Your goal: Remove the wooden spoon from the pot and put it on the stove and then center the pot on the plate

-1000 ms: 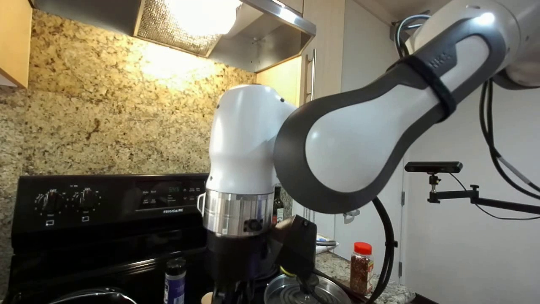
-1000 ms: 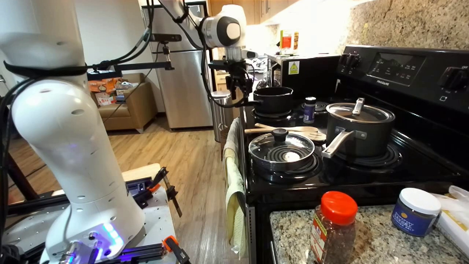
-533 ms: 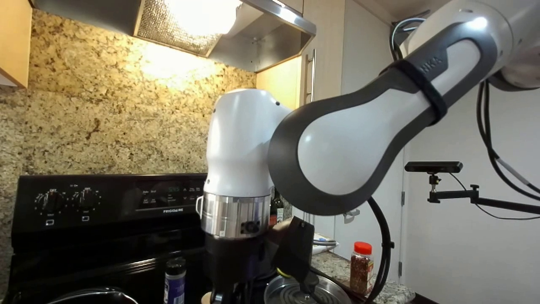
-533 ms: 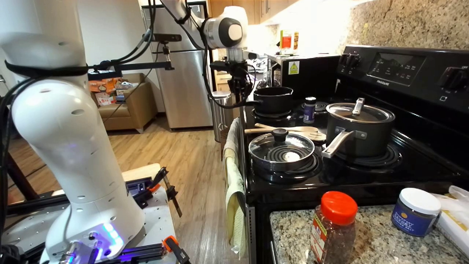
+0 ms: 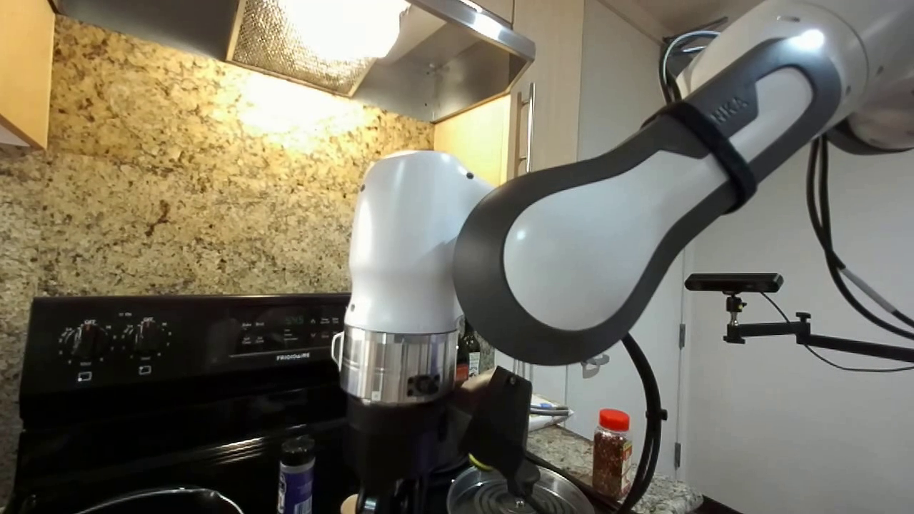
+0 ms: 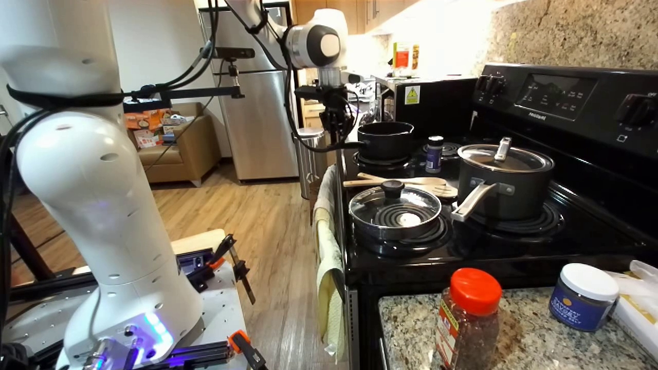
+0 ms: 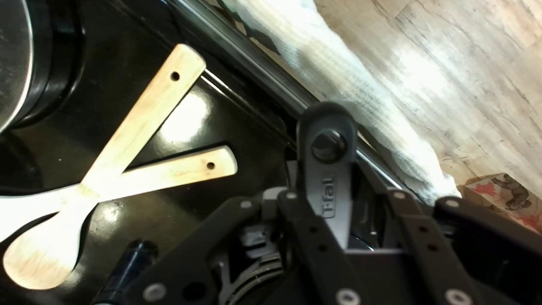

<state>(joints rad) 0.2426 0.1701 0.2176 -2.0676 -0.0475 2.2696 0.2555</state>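
Wooden spoon (image 7: 131, 127) lies on the black stove (image 6: 570, 252), crossing a slotted turner (image 7: 178, 171) whose head the wrist view cuts off. The gripper (image 7: 332, 186), largely hiding the black saucepan (image 6: 386, 144) there, straddles its "T-fal" handle (image 7: 328, 169); whether it grips is unclear. In an exterior view, the back panel (image 5: 193, 328) reads "FRIGIDAIRE"; display digits (image 5: 294, 320) are blurred.

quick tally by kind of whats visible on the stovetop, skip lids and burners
Pots and pans: 3 (open pot, lidded pan, lidded pot)
Wooden utensils: 2 (wooden spoon, slotted utensil)
Bottles: 1 (small bottle)
Total: 6
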